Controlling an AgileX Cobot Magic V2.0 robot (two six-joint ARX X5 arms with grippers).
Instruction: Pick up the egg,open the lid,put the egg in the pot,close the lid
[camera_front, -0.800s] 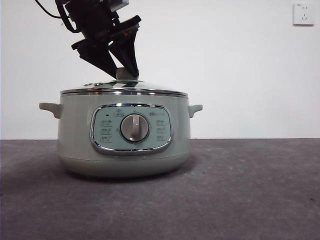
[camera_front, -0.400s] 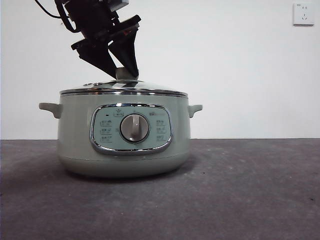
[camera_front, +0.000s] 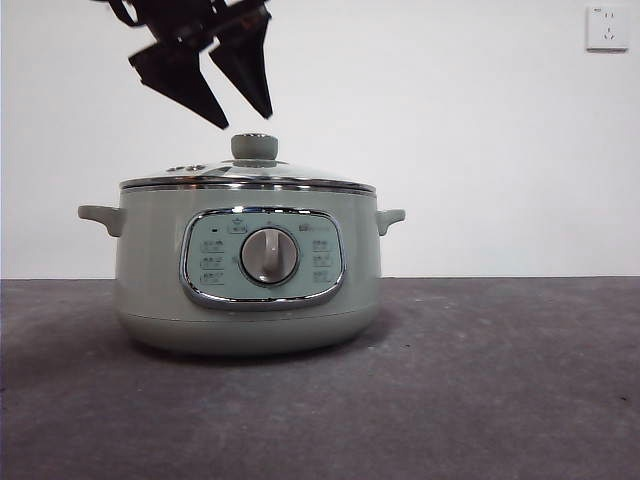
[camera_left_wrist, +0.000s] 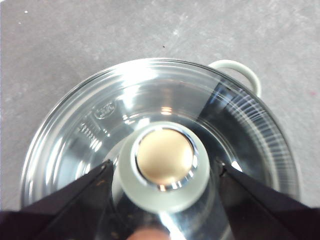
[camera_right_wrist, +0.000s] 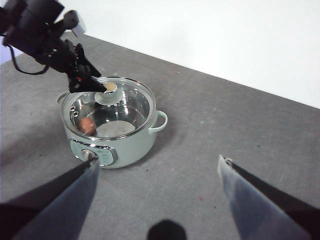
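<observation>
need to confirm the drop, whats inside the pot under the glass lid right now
Through the glass lid, the right wrist view shows the egg lying inside the pot, near its wall. From the front, the pot's wall hides it. The left gripper hangs open above the knob.

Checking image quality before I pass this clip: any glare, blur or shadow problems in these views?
Left wrist view: white glare streaks on the lid, own jaws soft. Right wrist view: own jaws blurred; egg visible through glass. Front view: sharp, soft shadow beside the pot.
</observation>
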